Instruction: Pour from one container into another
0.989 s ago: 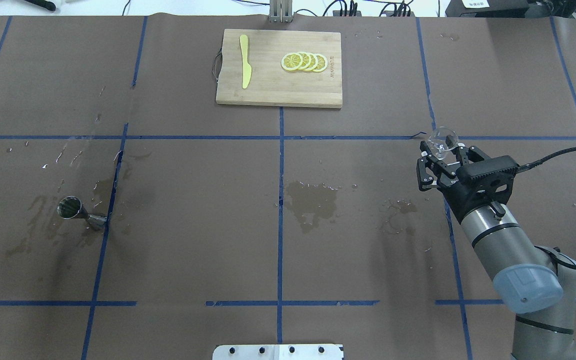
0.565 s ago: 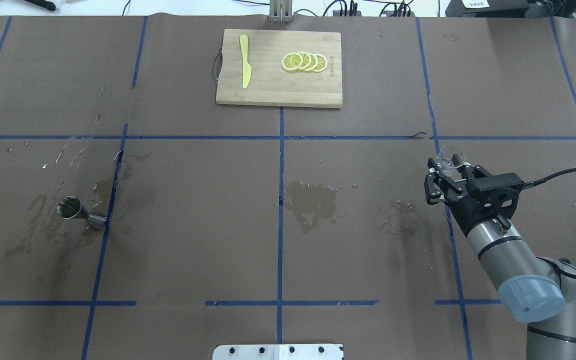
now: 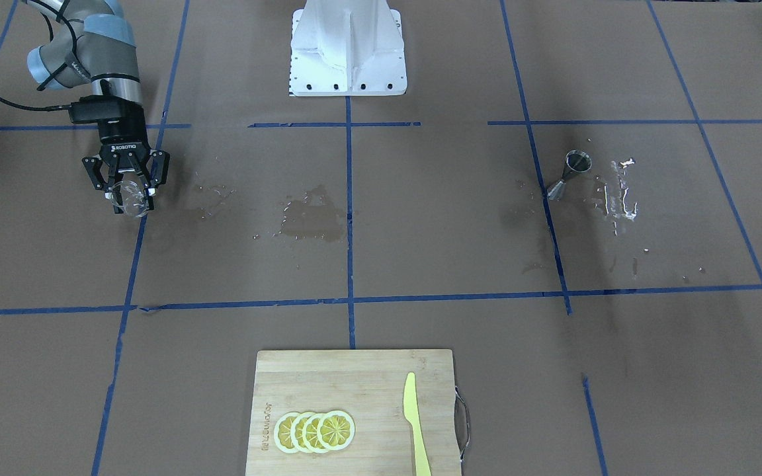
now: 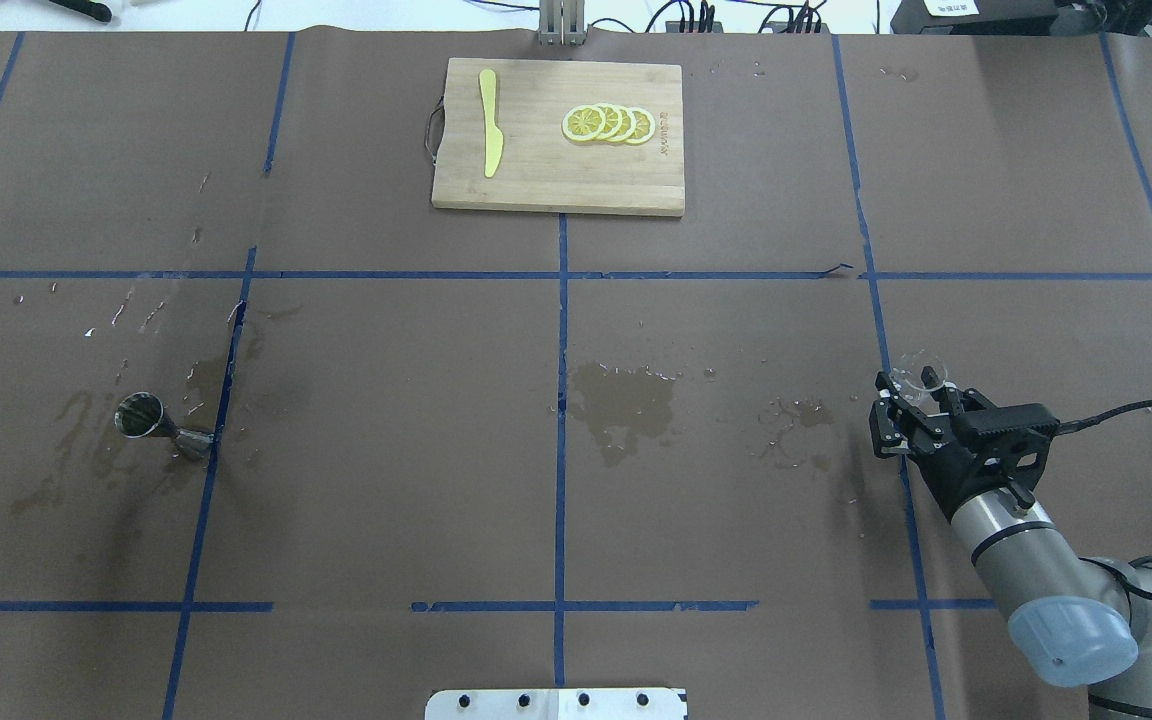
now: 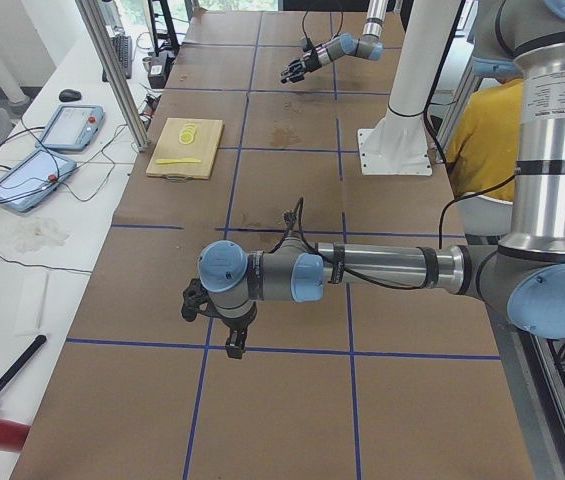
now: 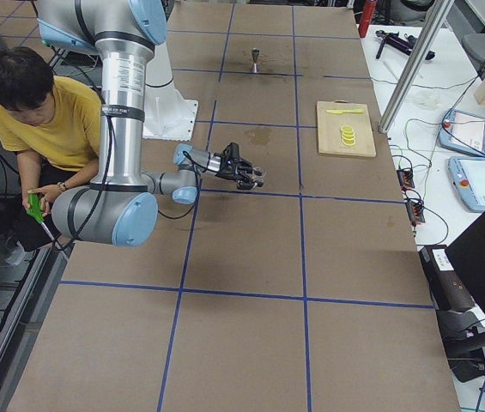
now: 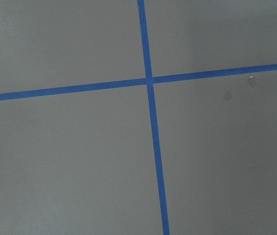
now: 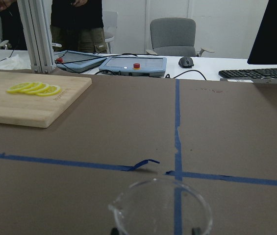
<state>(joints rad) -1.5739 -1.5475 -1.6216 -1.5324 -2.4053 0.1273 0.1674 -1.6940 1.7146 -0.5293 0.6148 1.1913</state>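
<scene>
My right gripper [image 4: 914,398] is shut on the small clear beaker [image 4: 920,378], low over the table's right part near a blue tape line. The same right gripper [image 3: 128,197] shows with the beaker [image 3: 133,202] in the front view. The beaker's rim [image 8: 161,204] fills the bottom of the right wrist view. The steel jigger [image 4: 160,428] stands far off on the left side, also seen as the jigger [image 3: 570,173] among wet marks. My left gripper [image 5: 217,322] shows only in the left side view, and it is open.
A bamboo cutting board [image 4: 536,170] with lemon slices [image 4: 608,124] and a yellow knife [image 4: 490,122] lies at the far middle. Wet patches [image 4: 624,400] darken the brown paper at centre and around the jigger. The robot's base plate [image 4: 556,704] is at the near edge.
My right gripper has carried the beaker back toward the robot's base and slightly right, and it looks lower. The jigger has not moved.
</scene>
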